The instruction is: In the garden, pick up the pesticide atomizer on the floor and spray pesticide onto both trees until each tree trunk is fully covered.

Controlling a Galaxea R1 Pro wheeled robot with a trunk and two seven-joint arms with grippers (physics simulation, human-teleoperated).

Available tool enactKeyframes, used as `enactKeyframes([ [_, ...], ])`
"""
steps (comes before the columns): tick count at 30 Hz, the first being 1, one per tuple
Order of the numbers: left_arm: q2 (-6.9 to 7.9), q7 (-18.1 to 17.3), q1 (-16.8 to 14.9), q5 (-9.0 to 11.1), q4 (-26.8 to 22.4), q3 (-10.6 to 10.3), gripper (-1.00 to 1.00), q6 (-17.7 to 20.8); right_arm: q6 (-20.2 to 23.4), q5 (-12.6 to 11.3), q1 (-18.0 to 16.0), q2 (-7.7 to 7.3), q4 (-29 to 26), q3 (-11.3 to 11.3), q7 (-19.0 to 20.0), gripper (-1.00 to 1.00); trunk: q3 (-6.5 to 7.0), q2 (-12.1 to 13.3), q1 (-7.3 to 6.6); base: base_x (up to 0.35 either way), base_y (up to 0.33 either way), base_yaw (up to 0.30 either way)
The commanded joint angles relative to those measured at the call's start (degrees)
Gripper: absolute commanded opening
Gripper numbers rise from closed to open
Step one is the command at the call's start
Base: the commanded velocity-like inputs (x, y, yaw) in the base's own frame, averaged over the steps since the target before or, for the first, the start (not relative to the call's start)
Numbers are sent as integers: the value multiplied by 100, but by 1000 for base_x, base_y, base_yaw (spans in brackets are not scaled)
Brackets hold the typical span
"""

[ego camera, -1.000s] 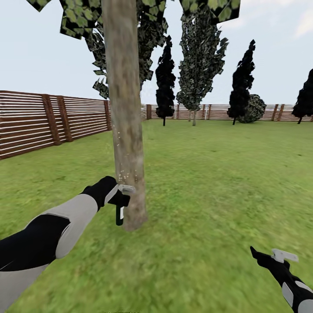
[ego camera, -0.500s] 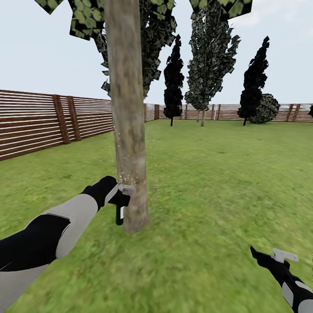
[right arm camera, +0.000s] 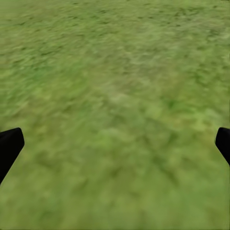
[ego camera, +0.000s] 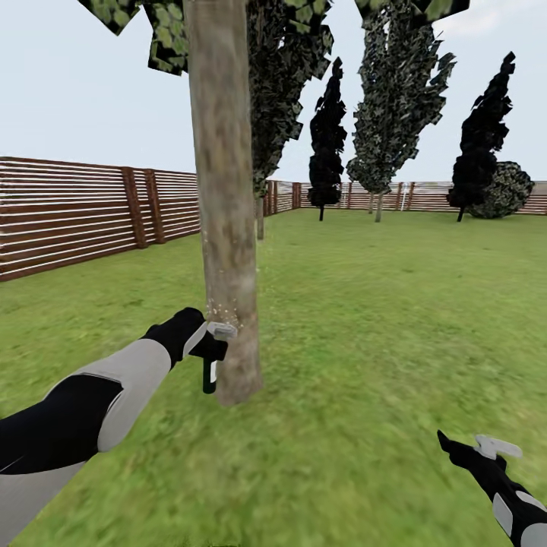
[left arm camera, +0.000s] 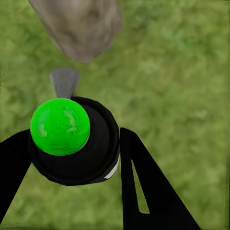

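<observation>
Left gripper clamps pesticide atomizer against centre-frame tree trunk, speckles low only; right gripper wide, empty; second tree pending.

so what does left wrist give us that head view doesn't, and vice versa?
Left wrist alone: the pesticide atomizer seen end-on, its round black body topped by a green cap, held between the left gripper fingers, with a grey nozzle aimed toward the trunk base. Head alone: the tree trunk from its base up to the picture's top edge, pale specks on the bark above the sprayer, the fence, cypresses, and the right gripper idle and low over the grass. Both: trunk, grass, atomizer close to the bark.
</observation>
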Motion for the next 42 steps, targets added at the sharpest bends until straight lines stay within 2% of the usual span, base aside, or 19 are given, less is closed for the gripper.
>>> enactKeyframes([
  [1, 0, 0, 0, -3, 0, 0, -100, 0, 0, 0, 0, 0, 0, 0, -2, 100, 0, 0, 0, 0, -323, 256],
  [19, 9, 0, -1, -6, -19, 16, -100, 8, 0, 1, 0, 0, 0, 0, 0, 100, 0, 0, 0, 29, -326, 227],
  [24, 9, 9, -4, -6, -509, 30, -100, 35, 0, 1, 0, 0, 0, 0, 0, 100, 0, 0, 0, 112, -247, 7],
  [26, 9, 9, -4, -12, -881, 34, -100, 188, 0, 0, 0, 0, 0, 0, -6, 100, 0, 0, 0, 15, -28, 0],
  [29, 19, 15, -11, -26, -1387, 27, -100, 723, 0, 0, 0, 0, 0, 0, -3, 100, 0, 0, 0, 3, -6, 0],
  [32, 34, 18, -42, -40, -1437, 26, -100, 894, 0, 0, 0, 0, 0, -1, -2, 100, 0, 0, 0, 0, 0, 0],
  [37, 56, 26, -76, -49, -1442, 30, -100, 922, 0, 4, 0, 0, 0, -3, -8, 100, 0, 0, 0, 0, 0, 0],
  [42, 74, 27, -329, -50, -1442, 29, -100, 929, 0, 1, 0, 0, 0, -1, -9, 100, 0, 0, 0, 14, 0, 0],
])
